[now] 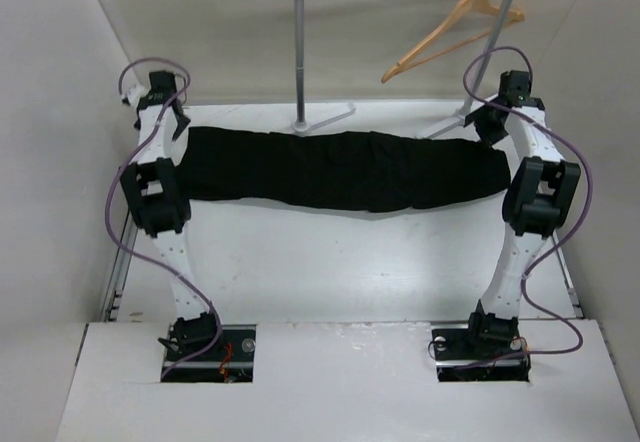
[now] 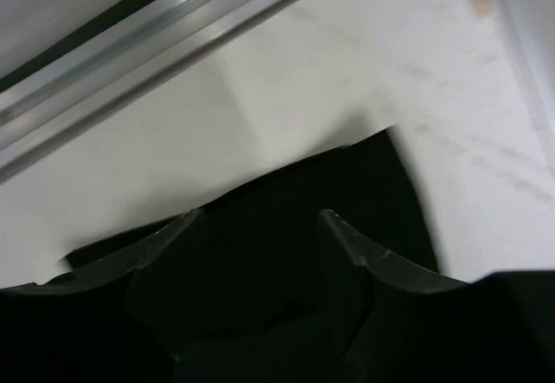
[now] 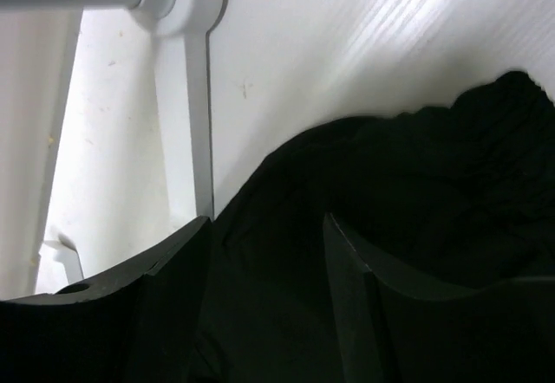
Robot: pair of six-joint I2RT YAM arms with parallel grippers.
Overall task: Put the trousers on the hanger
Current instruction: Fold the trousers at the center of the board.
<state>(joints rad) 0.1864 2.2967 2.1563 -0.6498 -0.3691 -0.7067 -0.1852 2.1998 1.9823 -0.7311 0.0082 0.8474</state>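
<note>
The black trousers (image 1: pixel 345 170) lie flat across the far half of the table, stretched from left to right. The tan wooden hanger (image 1: pixel 447 32) hangs by its hook from the rail at the back right, apart from the trousers. My left gripper (image 1: pixel 172 122) is at the trousers' left end. In the left wrist view it (image 2: pixel 260 214) is open, with black cloth (image 2: pixel 347 184) between and below the fingers. My right gripper (image 1: pixel 490 127) is at the trousers' right end. In the right wrist view it (image 3: pixel 267 218) is open over bunched cloth (image 3: pixel 416 175).
A grey metal rail stand (image 1: pixel 300 52) rises behind the trousers, its base feet (image 1: pixel 330 119) on the table. One foot (image 3: pixel 186 97) lies just beyond the right fingers. An aluminium rail (image 2: pixel 156 28) runs along the table's left edge. White walls close in the sides and back.
</note>
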